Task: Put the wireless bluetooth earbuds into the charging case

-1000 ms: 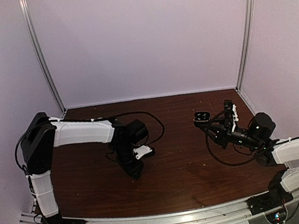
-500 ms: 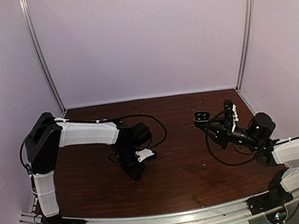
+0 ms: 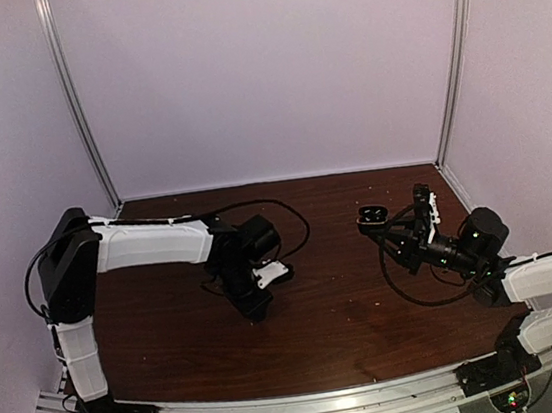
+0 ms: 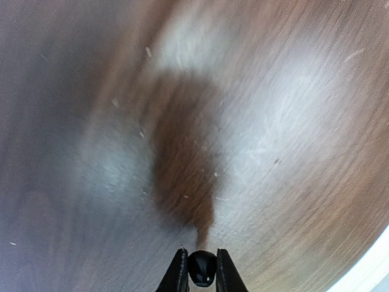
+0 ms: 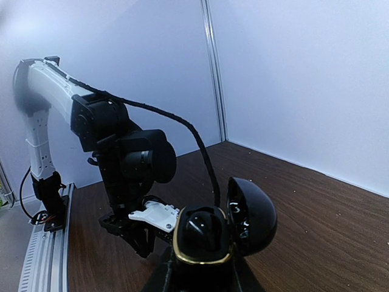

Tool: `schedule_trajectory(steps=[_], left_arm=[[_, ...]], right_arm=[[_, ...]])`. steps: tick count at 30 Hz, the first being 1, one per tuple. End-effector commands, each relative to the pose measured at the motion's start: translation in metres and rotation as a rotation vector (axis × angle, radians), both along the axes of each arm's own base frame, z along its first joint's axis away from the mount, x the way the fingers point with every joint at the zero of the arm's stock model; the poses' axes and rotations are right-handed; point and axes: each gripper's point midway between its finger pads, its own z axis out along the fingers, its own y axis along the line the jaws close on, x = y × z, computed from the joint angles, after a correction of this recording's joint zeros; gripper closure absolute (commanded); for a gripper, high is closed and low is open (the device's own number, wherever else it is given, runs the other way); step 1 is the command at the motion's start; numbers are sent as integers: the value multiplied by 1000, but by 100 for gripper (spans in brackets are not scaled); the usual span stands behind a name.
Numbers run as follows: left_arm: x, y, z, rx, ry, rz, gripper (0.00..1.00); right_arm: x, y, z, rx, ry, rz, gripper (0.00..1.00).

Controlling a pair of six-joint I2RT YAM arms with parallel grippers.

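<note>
My left gripper is shut on a small black earbud, held just above the brown table; in the top view this gripper points down at the table's middle left. My right gripper is shut on a black charging case with a gold rim, its lid hinged open to the right. One black earbud sits inside the case. In the top view the open case is held up at the right. No lilac-white bud is in view.
The brown wooden table carries small pale specks. Pale walls with metal corner posts enclose it at the back and sides. A black cable loops behind the left arm. The left arm stands opposite in the right wrist view.
The left gripper has shifted slightly right and forward over the table, with its wrist turned. The right arm and the open case have stayed still.
</note>
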Motion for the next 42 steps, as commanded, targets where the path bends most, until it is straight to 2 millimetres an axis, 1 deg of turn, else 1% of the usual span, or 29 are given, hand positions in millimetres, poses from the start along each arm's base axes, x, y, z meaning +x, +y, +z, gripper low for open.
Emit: schedule_trajectory(steps=[1, 4, 6, 8, 9, 11, 14, 18, 21, 24, 26, 30, 34, 36, 38, 42], left_arm=[[32, -29, 60, -212, -163, 36, 94], [56, -36, 96, -322, -260, 84, 93], [72, -41, 127, -410, -344, 106, 93], [82, -46, 160, -503, -435, 112, 93], [83, -50, 176, -558, -470, 105, 93], [84, -55, 215, -698, -562, 101, 93], [80, -57, 261, -856, -654, 86, 92], [70, -54, 309, -1054, -767, 66, 92], [60, -51, 335, -1148, -843, 38, 92], [50, -54, 348, -1196, -880, -11, 93], [42, -57, 351, -1243, -884, -40, 93], [19, -69, 354, -1304, -890, -120, 93], [6, -77, 358, -1334, -902, -185, 93], [-1, -80, 358, -1358, -892, -219, 93], [-8, -84, 354, -1374, -874, -257, 93], [-16, -92, 350, -1385, -851, -305, 93]], right_arm=[[1, 1, 21, 29, -54, 8, 100], [3, 1, 27, 36, -71, 0, 100], [5, 2, 33, 46, -79, -3, 100], [5, 3, 39, 54, -92, -2, 100], [4, 5, 41, 53, -103, 5, 100], [2, 9, 45, 49, -129, 11, 100], [3, 14, 54, 63, -163, 12, 100], [-8, 20, 62, 110, -244, 48, 100], [-18, 29, 68, 131, -299, 90, 100], [-26, 37, 68, 142, -350, 105, 100], [-28, 43, 67, 149, -361, 114, 100], [-32, 54, 71, 176, -391, 134, 100], [-33, 63, 72, 191, -400, 149, 100], [-34, 65, 73, 201, -402, 149, 100], [-34, 67, 73, 210, -399, 146, 100], [-34, 69, 75, 228, -393, 142, 100]])
